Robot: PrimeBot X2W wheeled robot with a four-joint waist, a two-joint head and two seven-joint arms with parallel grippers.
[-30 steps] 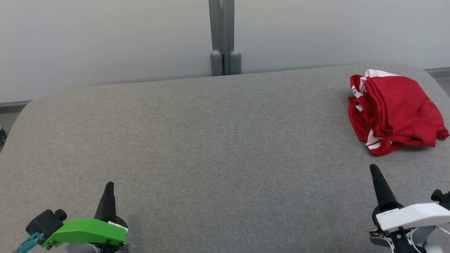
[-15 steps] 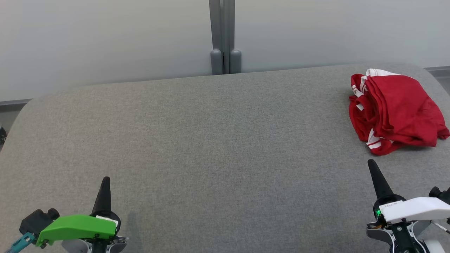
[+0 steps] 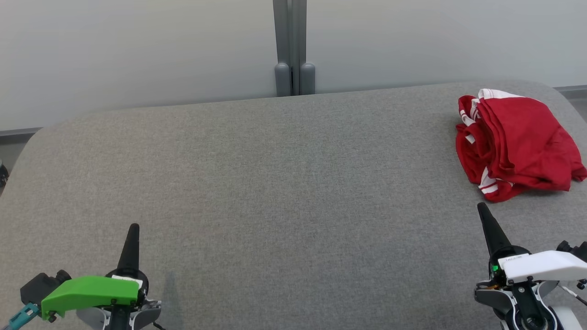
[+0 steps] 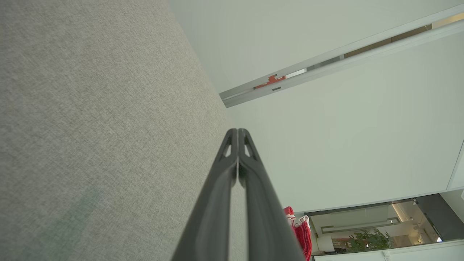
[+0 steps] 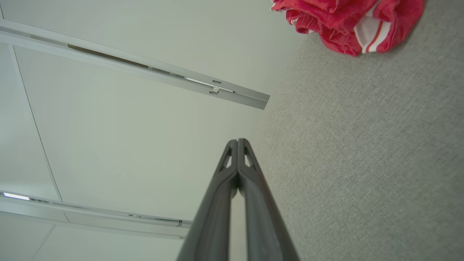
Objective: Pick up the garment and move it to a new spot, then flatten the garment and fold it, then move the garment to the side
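Grey bench (image 3: 275, 183), red garment (image 3: 518, 142) bunched far right. Right tool (image 3: 482, 210) nearest, garment just ahead; left tool (image 3: 133, 229) well apart. Both pinched together, empty.

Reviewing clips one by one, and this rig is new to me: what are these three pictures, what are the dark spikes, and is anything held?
It's a two-armed robot. The wide picture comes from its head camera, looking down at a grey padded surface. The spike at lower left is its left end effector; the one at lower right is its right end effector. Each is two long fingers pressed shut, holding nothing. The other two pictures come from wrist cameras looking along those fingers. A crumpled red garment with white stripes lies at the far right, beyond the right end effector, untouched.
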